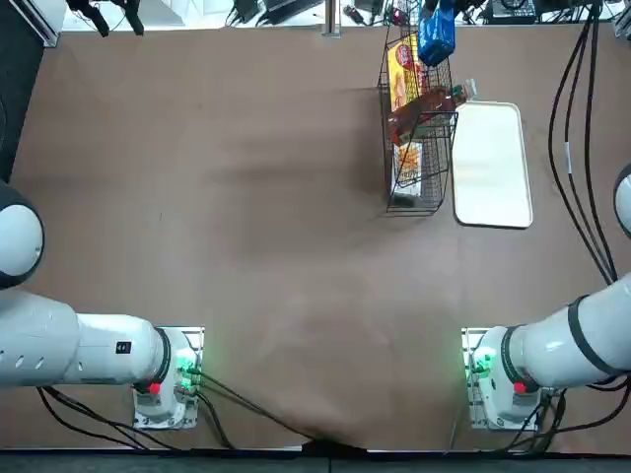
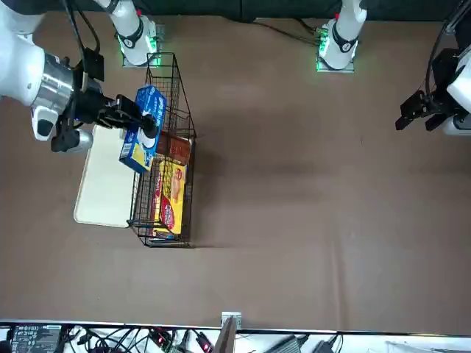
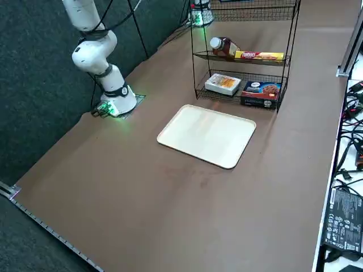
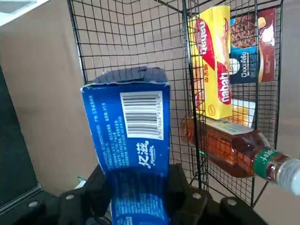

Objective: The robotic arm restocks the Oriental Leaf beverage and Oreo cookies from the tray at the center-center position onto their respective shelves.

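I'm seeing the tray (image 3: 207, 136) lying on the worktop (image 3: 170, 209), just right of the rack (image 3: 292, 39). The bottle (image 3: 224, 47) is lying nearer my arm bases than the biscuit box (image 3: 260, 55) sharing its tier; two boxes are resting below. My right claw (image 2: 145, 126) is holding the packet (image 2: 145, 132) beside the rack.

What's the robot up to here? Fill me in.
The right gripper has the blue Oreo box between its jaws, up by the top of the wire rack. The tea bottle already lies on its side on a shelf beside a yellow-and-red packet. The white tray sits empty on the table.
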Robot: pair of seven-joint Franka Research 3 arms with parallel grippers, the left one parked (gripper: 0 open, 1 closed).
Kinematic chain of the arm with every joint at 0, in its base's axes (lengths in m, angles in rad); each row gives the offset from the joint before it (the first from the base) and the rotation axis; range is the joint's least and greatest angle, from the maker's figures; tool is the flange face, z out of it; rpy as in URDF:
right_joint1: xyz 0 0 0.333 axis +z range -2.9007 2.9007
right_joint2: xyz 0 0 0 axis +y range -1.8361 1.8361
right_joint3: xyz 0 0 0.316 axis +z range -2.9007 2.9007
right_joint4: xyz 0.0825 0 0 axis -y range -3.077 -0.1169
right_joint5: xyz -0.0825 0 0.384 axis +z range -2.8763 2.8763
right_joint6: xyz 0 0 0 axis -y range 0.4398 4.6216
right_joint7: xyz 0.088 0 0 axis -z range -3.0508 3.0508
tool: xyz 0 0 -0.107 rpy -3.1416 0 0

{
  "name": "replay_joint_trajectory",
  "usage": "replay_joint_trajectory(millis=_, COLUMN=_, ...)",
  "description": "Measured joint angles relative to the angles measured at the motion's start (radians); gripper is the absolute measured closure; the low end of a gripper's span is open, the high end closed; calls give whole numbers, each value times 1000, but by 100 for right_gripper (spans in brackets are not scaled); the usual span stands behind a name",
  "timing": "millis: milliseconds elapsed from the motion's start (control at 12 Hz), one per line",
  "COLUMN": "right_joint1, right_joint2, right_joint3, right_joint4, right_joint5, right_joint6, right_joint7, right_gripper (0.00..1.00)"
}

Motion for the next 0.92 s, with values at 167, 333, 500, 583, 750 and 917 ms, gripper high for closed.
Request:
replay_joint_trajectory(millis=167, right_joint1=6, right_joint2=7, right_joint3=0, right_joint4=0, right_joint5=-3, right_joint6=0, right_joint7=0, right_gripper=36)
replay_joint_trajectory(millis=333, right_joint1=7, right_joint2=11, right_joint3=0, right_joint4=0, right_joint5=-4, right_joint6=1, right_joint7=0, right_gripper=30)
replay_joint_trajectory(millis=500, right_joint1=7, right_joint2=12, right_joint3=0, right_joint4=0, right_joint5=-4, right_joint6=1, right_joint7=0, right_gripper=9)
replay_joint_trajectory(millis=583, right_joint1=7, right_joint2=11, right_joint3=0, right_joint4=1, right_joint5=-4, right_joint6=2, right_joint7=0, right_gripper=2)
replay_joint_trajectory(millis=750, right_joint1=7, right_joint2=11, right_joint3=0, right_joint4=1, right_joint5=-4, right_joint6=2, right_joint7=0, right_gripper=0)
replay_joint_trajectory(millis=917, right_joint1=7, right_joint2=11, right_joint3=-1, right_joint4=1, right_joint5=-4, right_joint6=4, right_joint7=0, right_gripper=0)
